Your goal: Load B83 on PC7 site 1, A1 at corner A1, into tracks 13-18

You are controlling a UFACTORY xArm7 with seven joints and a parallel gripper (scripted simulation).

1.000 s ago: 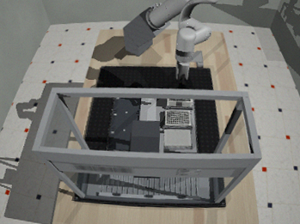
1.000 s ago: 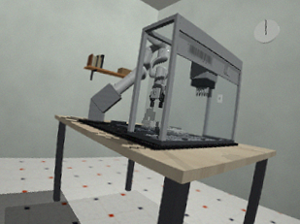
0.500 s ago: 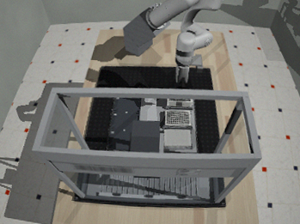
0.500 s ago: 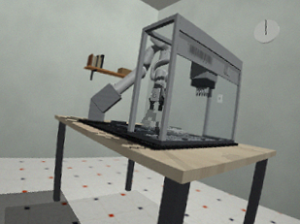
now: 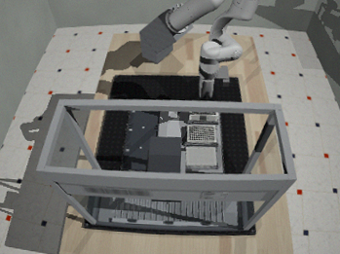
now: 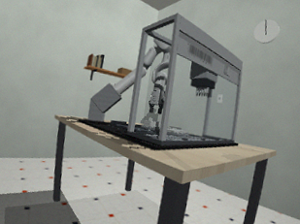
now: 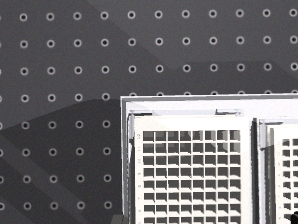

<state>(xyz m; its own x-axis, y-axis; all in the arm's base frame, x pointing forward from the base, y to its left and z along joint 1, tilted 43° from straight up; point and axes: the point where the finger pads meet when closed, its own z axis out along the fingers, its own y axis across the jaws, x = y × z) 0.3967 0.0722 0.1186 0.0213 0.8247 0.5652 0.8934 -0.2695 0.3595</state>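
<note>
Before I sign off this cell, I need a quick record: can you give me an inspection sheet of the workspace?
Surface: wooden table carrying a black perforated deck.
Job's things: three plates in a row of nests; deep-well block seated nearest the arm.
Clutter: nothing seen.
Grippers: gripper open, empty, above the deck's far edge.
Cables: nothing seen.
Surroundings: grey instrument frame, wall shelf, clock.
</note>
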